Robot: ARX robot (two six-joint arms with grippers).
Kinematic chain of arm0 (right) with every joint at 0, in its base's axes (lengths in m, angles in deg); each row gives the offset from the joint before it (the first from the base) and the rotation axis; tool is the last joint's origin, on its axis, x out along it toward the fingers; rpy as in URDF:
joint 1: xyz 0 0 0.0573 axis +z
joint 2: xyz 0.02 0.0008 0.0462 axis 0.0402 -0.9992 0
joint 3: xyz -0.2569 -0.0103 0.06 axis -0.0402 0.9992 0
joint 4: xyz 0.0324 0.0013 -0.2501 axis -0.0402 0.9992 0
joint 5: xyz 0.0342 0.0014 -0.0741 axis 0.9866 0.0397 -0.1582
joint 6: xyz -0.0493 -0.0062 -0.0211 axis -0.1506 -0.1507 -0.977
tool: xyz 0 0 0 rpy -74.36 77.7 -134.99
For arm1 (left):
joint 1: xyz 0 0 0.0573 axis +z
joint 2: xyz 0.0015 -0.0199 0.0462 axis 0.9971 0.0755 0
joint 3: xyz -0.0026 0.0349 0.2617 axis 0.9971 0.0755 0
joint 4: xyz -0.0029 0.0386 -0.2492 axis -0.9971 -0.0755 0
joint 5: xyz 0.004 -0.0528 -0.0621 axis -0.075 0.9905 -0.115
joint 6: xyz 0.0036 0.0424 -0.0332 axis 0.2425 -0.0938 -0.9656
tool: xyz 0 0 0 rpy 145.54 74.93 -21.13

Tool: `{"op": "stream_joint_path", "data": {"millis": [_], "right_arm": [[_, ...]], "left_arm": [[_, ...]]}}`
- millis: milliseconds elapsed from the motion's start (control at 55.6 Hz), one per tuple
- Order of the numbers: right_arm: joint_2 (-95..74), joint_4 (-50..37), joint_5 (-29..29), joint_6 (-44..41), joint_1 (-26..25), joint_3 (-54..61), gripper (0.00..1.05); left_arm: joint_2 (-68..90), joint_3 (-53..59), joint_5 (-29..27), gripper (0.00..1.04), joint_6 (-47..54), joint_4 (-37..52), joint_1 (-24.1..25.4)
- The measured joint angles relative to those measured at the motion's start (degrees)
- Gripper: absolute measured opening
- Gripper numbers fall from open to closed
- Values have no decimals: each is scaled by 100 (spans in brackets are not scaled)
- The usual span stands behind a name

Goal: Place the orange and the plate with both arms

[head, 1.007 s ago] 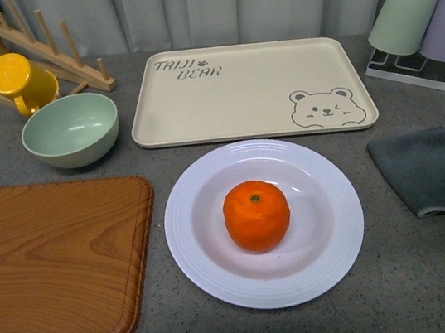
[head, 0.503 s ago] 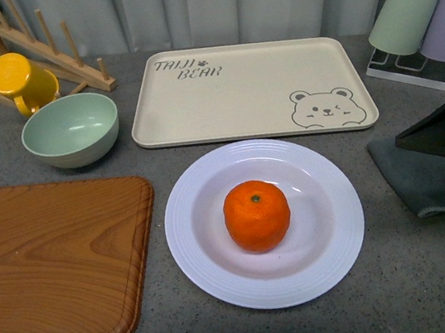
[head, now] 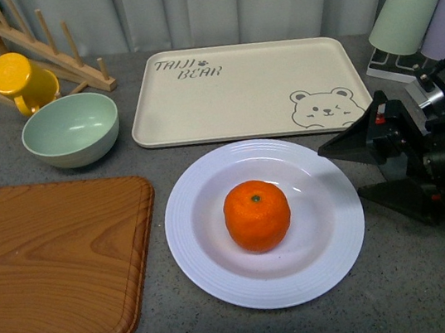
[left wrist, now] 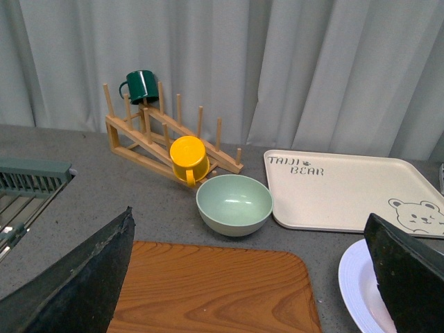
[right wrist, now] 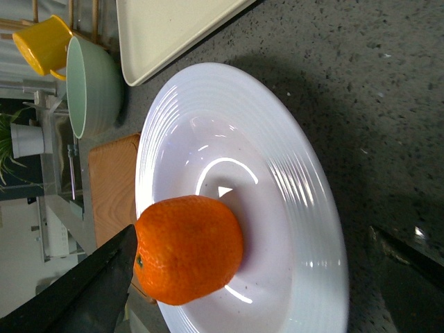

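**A:** Since half a second ago, the right arm has pushed further in from the right side. Its end effector (head: 342, 172) now sits at the right rim of the plate (head: 212, 262).

**B:** Is it holding anything?

**A:** No. Its two fingers are spread wide and empty. Both tips are close to the rim, though I cannot tell whether they touch it. They look lined up to pinch the rim.

**B:** Where is the orange?

**A:** The orange (head: 257, 215) rests in the well of the white plate, stem dot up. The plate lies on the grey tabletop (head: 442, 293), just in front of the beige bear tray (head: 244, 88).

**B:** And the left arm?

**A:** It is out of the front view. Its wrist camera shows the left end effector (left wrist: 248, 220) also wide open and empty. It is raised over the wooden board (left wrist: 208, 284), with only the plate's edge in sight. I judge it has yet to approach.
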Motion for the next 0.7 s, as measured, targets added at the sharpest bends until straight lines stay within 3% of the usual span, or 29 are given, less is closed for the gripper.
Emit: {"op": "stream_joint_path", "data": {"millis": [467,629,701], "right_arm": [[-476,-20,-216,540,378,-402,95],[-505,-20,-258,555,387,-402,68],[-522,-20,-280,557,385,-402,50]], "left_arm": [[0,0,0,98,-2,0,0],[0,0,0,98,-2,0,0],[0,0,0,98,-2,0,0]]}}
